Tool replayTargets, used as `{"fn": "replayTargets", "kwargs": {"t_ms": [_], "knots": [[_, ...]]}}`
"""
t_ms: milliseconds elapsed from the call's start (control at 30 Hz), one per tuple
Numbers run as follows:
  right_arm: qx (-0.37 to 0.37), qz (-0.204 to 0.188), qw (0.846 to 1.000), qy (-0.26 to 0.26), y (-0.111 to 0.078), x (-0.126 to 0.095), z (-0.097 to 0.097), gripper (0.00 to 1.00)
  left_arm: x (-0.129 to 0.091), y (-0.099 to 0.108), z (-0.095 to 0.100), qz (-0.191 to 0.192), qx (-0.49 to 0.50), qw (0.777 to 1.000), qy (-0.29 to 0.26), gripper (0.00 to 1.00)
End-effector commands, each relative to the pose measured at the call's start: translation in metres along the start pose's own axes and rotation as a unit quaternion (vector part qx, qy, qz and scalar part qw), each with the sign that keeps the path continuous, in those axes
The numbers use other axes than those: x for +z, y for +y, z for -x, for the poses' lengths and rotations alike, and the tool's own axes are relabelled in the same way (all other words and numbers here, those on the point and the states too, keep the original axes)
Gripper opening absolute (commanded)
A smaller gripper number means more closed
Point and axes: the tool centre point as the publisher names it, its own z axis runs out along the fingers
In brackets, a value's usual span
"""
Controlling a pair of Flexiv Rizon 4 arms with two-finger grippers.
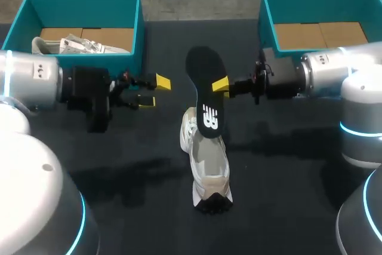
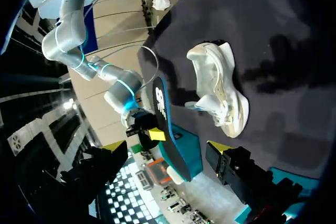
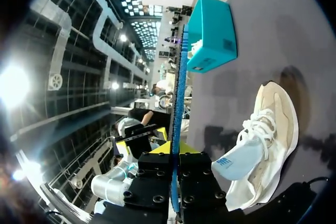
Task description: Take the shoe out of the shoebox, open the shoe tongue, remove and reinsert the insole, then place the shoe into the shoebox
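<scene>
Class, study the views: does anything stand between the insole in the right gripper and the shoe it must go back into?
Nothing visible does. The right gripper holds the insole about level, its logo end well above the shoe. The left gripper hangs open off to the side, apart from both.

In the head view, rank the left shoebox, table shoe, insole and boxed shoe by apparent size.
1. Left shoebox.
2. Table shoe and insole: about alike, and the insole is raised toward the camera, so unranked.
3. Boxed shoe, only partly showing.

Tally: 4 kinds of thing.
2 teal shoeboxes [image 1: 83,1] [image 1: 316,4], 2 pale shoes [image 1: 209,165] [image 1: 77,45], 1 black insole [image 1: 206,82], 2 yellow-tipped grippers [image 1: 154,92] [image 1: 222,86].
</scene>
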Motion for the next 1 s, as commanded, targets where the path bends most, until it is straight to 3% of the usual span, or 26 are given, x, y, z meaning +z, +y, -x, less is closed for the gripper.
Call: {"fn": "replayTargets", "kwargs": {"t_ms": [33,333,433,767,1000], "knots": [[0.0,0.001,1.0,0.001,0.0,0.003,0.002,0.0,-0.011,-0.004,0.006,-0.001,-0.001,0.999,0.047,1.0],[0.0,0.001,1.0,0.001,0.0,0.003,0.002,0.0,-0.011,-0.004,0.006,-0.001,-0.001,0.999,0.047,1.0],[0.0,0.001,1.0,0.001,0.0,0.003,0.002,0.0,-0.011,0.012,0.005,-0.002,-0.024,0.998,0.051,1.0],[0.0,0.001,1.0,0.001,0.0,0.003,0.002,0.0,-0.005,0.047,0.006,-0.008,-0.009,0.99,0.141,1.0],[0.0,0.001,1.0,0.001,0.0,0.003,0.002,0.0,0.001,0.062,0.018,-0.025,-0.027,0.99,0.134,1.0]]}}
